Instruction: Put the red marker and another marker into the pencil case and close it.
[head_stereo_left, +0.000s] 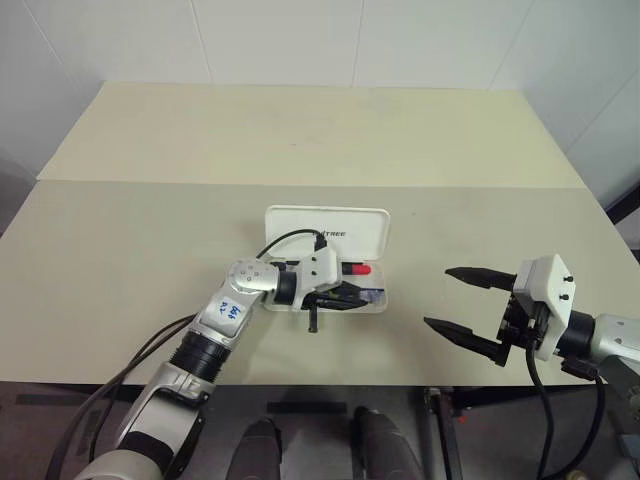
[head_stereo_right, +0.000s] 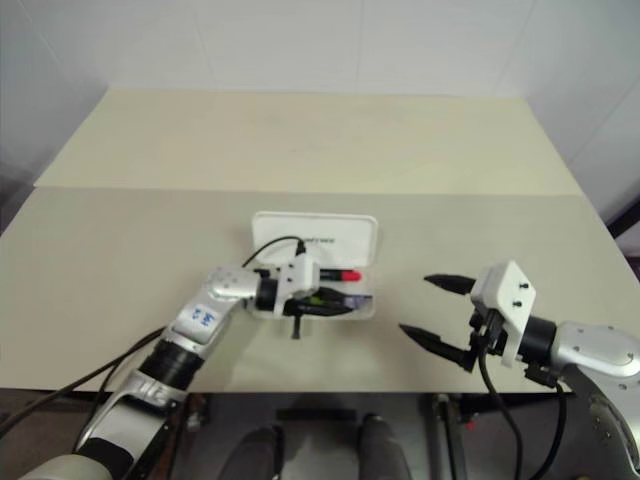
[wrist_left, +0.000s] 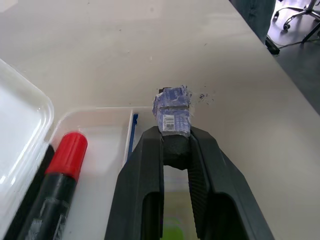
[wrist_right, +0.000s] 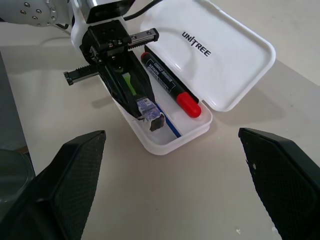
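Left arm reaches in low from the near edge of the pale beige table (head_stereo_left: 150, 230), forearm angled toward the middle, wrist bent so the left gripper (wrist_right: 150, 116) lies nearly level over the open tray of the white hard plastic hinged pencil case (wrist_right: 235, 65). Its jaws are clamped on the short thick highlighter-like marker with the pale mint body (wrist_right: 129, 82); a strip of lime green shows between the two black fingers (wrist_left: 140, 185), and a dark end wrapped in a bluish label sticks out just past the tips. So that marker sits right between the jaws, hovering in or just above the tray; can't tell if it touches the bottom.

The slim black-barrelled marker with the bright red cap (wrist_right: 172, 87) lies flat in the tray just beside the left jaws, on the side nearer the hinge, cap pointing the same way as the fingertips. It's running along the back wall, apart from the fingers.

The case lid is swung fully back, flat on the table, print facing up. A blue stripe shows on the tray floor near the fingertips.

Right gripper (head_stereo_left: 460, 300) hangs off to the side, well apart from the case, jaws spread wide with nothing between them, pointing toward the case.
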